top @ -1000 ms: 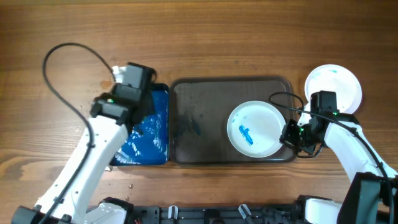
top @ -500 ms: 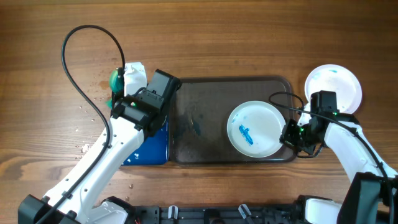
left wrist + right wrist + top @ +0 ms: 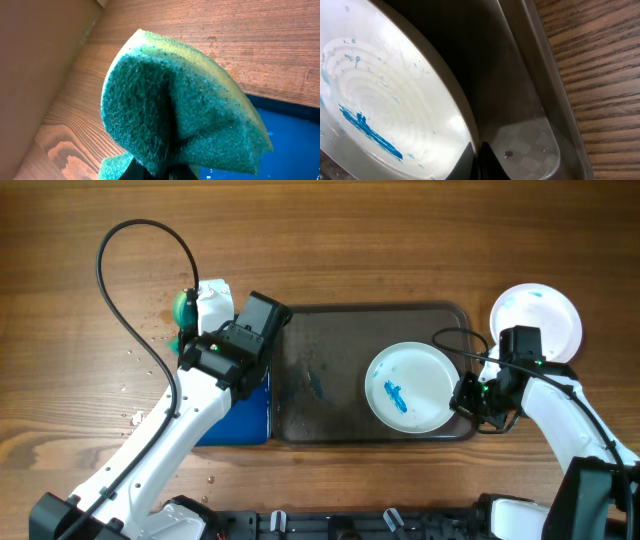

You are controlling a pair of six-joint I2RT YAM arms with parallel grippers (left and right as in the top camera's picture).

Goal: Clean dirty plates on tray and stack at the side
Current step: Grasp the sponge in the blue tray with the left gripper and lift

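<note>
A white plate with a blue smear lies on the right half of the dark tray. My right gripper is shut on that plate's right rim; the wrist view shows the plate pinched between the fingers, with the tray's rim beside it. Another white plate with a faint blue mark lies on the table right of the tray. My left gripper is shut on a green sponge and holds it above the table at the tray's far left corner. A third plate is not in view.
A deep-blue tray with wet blue smears lies left of the dark tray, partly under my left arm; it also shows in the left wrist view. A black cable loops over the table at the back left. Water drops dot the wood at the left.
One second ago my left gripper was over the blue tray; it has lifted and swung back with the sponge. Since half a second ago it has moved only slightly. The right arm is still.
</note>
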